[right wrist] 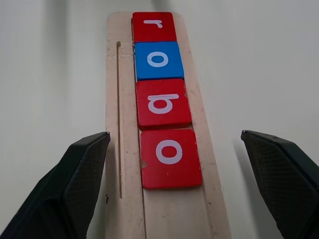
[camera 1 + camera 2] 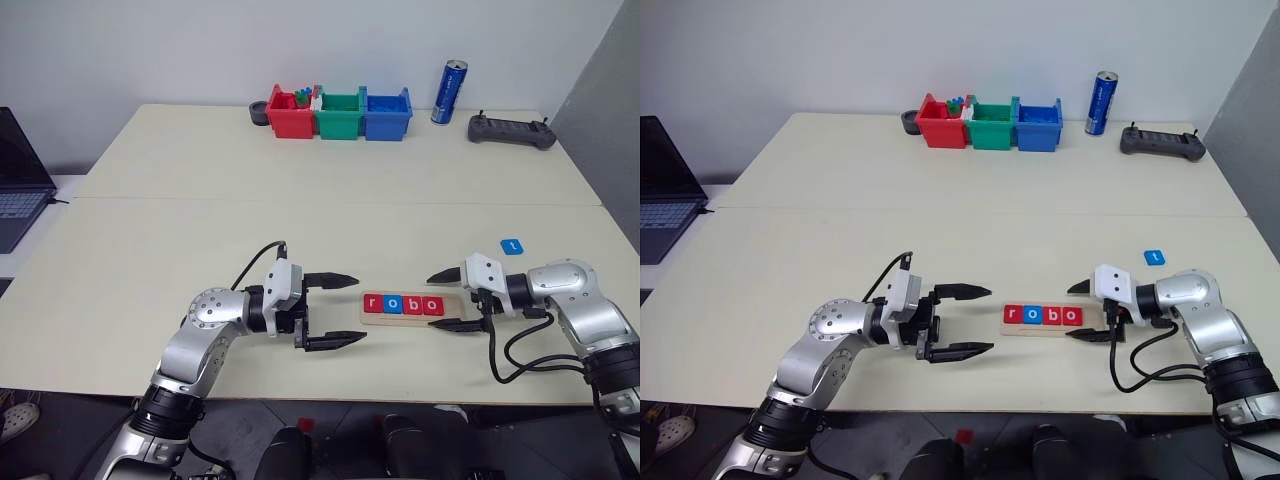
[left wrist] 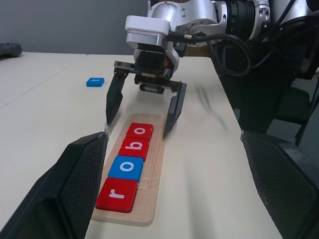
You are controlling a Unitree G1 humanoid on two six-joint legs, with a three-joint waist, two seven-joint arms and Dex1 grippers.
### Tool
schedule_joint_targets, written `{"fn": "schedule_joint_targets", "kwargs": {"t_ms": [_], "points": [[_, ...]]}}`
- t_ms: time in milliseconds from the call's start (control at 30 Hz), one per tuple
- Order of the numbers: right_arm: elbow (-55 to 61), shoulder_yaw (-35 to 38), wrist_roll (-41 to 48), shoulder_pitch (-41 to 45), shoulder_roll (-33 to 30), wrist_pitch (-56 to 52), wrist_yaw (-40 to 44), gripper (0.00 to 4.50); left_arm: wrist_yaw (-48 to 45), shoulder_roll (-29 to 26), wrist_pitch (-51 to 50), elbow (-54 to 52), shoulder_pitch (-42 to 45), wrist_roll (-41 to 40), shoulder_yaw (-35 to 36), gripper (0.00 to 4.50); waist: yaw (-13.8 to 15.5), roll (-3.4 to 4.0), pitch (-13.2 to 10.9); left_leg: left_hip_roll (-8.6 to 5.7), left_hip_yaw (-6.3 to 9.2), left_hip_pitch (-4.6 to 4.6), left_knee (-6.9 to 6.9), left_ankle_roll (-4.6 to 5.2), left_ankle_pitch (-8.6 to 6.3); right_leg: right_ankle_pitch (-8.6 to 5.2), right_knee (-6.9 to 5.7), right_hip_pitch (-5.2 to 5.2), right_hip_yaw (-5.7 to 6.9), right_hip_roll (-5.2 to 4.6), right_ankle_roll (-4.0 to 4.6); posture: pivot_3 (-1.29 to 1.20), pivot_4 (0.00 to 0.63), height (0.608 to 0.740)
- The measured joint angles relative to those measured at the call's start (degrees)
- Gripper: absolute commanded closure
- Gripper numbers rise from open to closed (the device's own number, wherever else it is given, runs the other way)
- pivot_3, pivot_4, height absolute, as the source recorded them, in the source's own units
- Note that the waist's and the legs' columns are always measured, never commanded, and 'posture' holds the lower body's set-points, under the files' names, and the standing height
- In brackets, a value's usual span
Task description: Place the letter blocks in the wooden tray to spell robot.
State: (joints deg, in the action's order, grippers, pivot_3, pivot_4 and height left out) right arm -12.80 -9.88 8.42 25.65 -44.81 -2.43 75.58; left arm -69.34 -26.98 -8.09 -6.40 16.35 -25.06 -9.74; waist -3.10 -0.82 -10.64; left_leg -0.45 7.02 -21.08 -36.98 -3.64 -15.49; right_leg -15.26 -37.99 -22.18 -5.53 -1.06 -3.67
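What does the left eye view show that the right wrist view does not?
Left eye view alone: the blue t block lying on the table apart from the tray, the three bins, the can, and the open left hand. Right wrist view alone: a close view of the tray's narrow groove. Both share: the wooden tray holding r, o, b, o, and the open right hand.

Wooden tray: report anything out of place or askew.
In the wooden tray four letter blocks sit in line, reading r, o, b, o. The last red o is turned slightly askew. The blue t block lies loose on the table, apart from the tray.
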Motion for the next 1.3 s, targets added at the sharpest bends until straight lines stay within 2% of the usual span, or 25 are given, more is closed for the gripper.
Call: {"fn": "schedule_joint_targets", "kwargs": {"t_ms": [100,200,567,600,1300], "points": [[0.01,1.84,0.54,-0.01,-2.18,-0.28,0.40,0.01,0.01,-0.23,0.00,-0.08,-0.12,0.00,0.00,0.00,0.02,0.00,0.00,-0.01,0.00,-0.01,0.00,0.00,0.00,0.00,0.01,0.00,0.00,-0.01,0.00,0.00,0.150,0.740],[0.06,4.05,1.37,-0.14,-4.02,-0.48,0.63,0.60,0.01,-0.25,0.01,-0.09,-0.28,0.00,0.00,0.00,0.04,-0.01,-0.01,0.00,0.00,0.00,0.00,0.00,0.00,0.00,0.01,0.00,0.00,0.00,0.00,0.00,0.150,0.740],[-1.26,4.65,1.74,-2.38,-4.63,1.33,0.73,4.33,-0.04,-0.19,0.15,-0.08,-0.26,0.00,0.00,0.00,-0.05,-0.01,-0.01,0.01,-0.02,0.00,0.01,0.00,0.00,0.00,0.01,0.00,-0.01,0.01,0.00,0.00,0.150,0.740],[-1.26,4.63,1.68,-2.60,-4.62,1.62,0.58,4.45,-0.03,-0.19,0.15,-0.08,-0.26,0.00,0.00,0.00,-0.04,-0.01,-0.01,0.00,-0.02,0.00,0.01,0.00,0.00,0.00,0.01,0.00,-0.01,0.00,0.00,0.00,0.150,0.740],[-1.32,1.72,-2.21,-3.65,-1.62,4.14,-1.35,4.45,0.07,-0.21,0.10,-0.08,-0.26,0.00,0.00,0.00,-0.06,-0.01,-0.01,0.01,-0.01,0.01,0.01,0.00,0.00,0.00,0.01,0.00,0.00,0.01,0.00,0.00,0.150,0.740]]}}
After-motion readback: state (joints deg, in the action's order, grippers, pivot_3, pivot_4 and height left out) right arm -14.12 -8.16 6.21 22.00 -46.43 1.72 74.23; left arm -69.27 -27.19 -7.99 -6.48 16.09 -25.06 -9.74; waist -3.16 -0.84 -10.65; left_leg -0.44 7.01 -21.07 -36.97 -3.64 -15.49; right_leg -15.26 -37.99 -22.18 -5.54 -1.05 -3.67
